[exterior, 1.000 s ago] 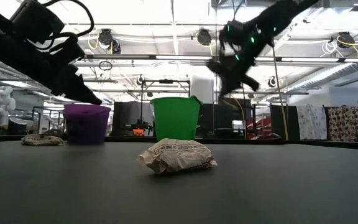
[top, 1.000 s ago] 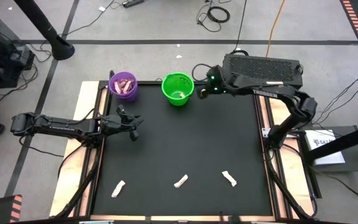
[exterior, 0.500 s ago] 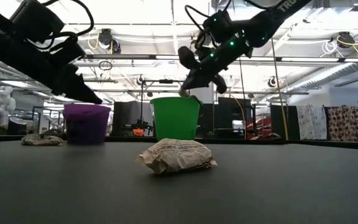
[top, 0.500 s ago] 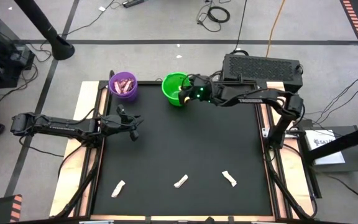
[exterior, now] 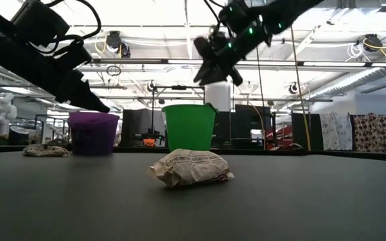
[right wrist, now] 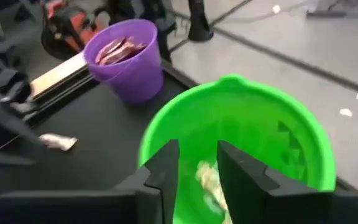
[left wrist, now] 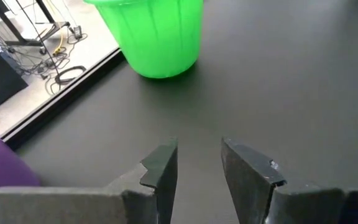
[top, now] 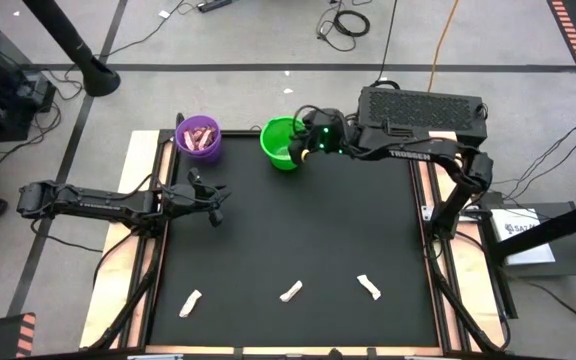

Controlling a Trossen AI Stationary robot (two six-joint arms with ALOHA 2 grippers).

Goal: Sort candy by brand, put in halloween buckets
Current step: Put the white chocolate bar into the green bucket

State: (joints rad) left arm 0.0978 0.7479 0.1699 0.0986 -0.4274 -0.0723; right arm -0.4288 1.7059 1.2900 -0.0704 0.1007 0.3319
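Observation:
The green bucket (top: 281, 146) stands upright near the table's far edge, with the purple bucket (top: 200, 137) to its left. Pink-red candy (right wrist: 118, 48) fills the purple bucket. My right gripper (top: 301, 143) hovers open above the green bucket's right half (right wrist: 197, 162), clear of the rim (exterior: 204, 77). A cream-wrapped candy (right wrist: 207, 182) lies inside the green bucket, below the fingers. Three white-cream candies (top: 190, 302) (top: 291, 291) (top: 369, 287) lie along the near edge. My left gripper (top: 215, 204) waits open at the table's left side (left wrist: 199, 158).
The nearest cream candy (exterior: 190, 167) lies in front of the low camera. A black box (top: 420, 108) sits behind the far right corner. The black mat (top: 298, 230) between the buckets and the near row of candies is bare but for one wrapped candy by my left gripper.
My right gripper swung toward the table's left until it stood over the green bucket. It dipped close to the rim, then rose again above it. The left arm and the candies on the table kept still.

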